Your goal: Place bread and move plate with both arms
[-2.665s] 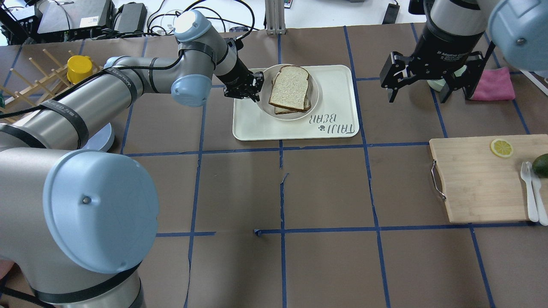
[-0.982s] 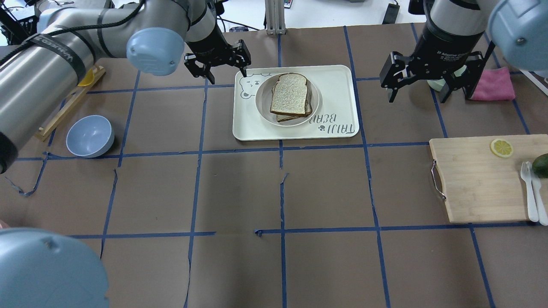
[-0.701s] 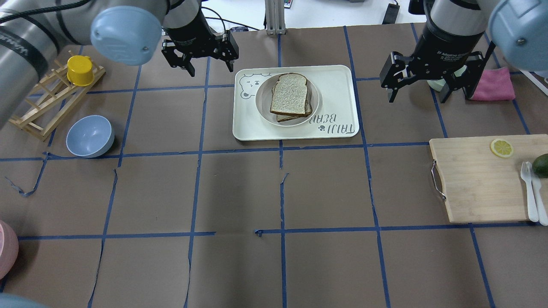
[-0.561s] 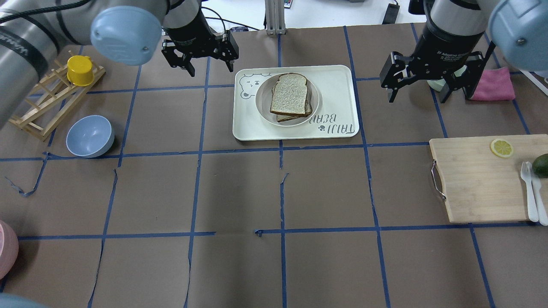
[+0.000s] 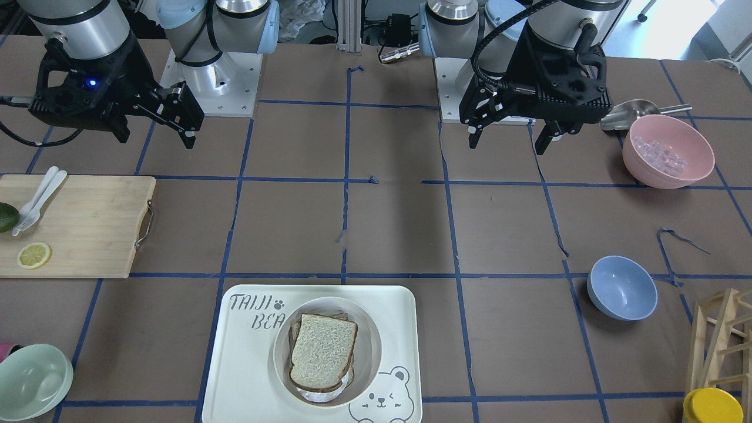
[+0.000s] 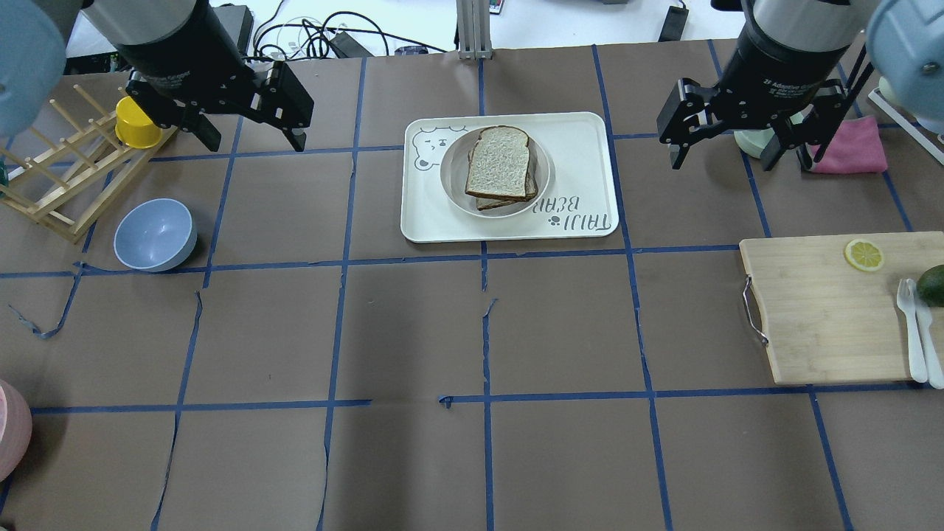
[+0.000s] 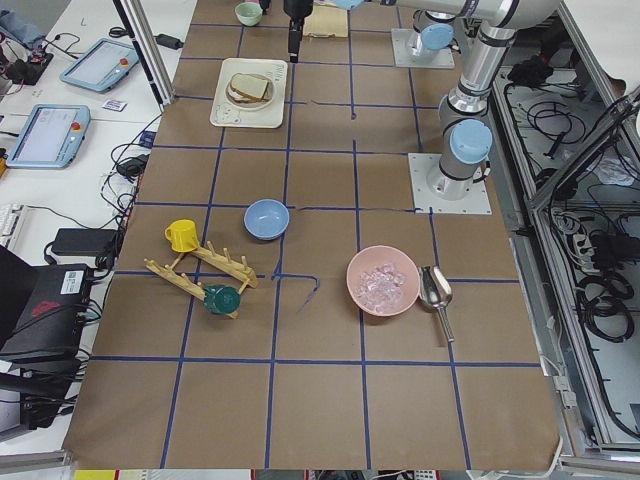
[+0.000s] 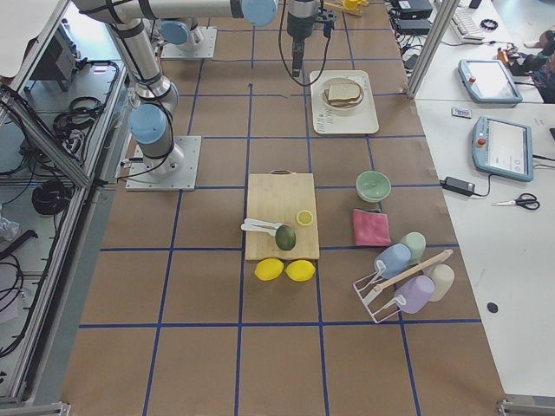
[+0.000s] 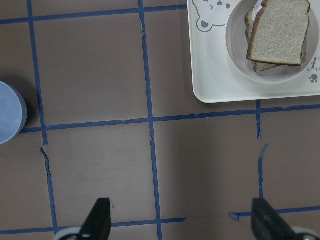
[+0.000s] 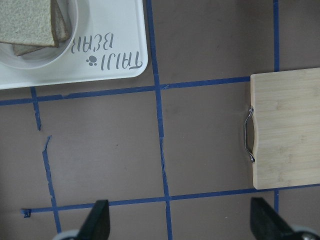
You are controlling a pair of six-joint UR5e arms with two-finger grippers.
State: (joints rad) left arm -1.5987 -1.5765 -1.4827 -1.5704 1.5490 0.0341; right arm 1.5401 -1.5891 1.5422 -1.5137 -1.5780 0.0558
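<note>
On the far middle of the table, the bread (image 6: 499, 162) is lying on top of another slice inside the plate (image 6: 451, 175). The plate is sitting on the cream tray (image 6: 579, 144), between its bear drawing and its lettering. The left gripper (image 6: 253, 137) is hanging above the table, well to the tray's left, with its jaws spread wide and empty. The right gripper (image 6: 723, 158) is hanging well to the tray's right, with its jaws also spread and gripping nothing.
</note>
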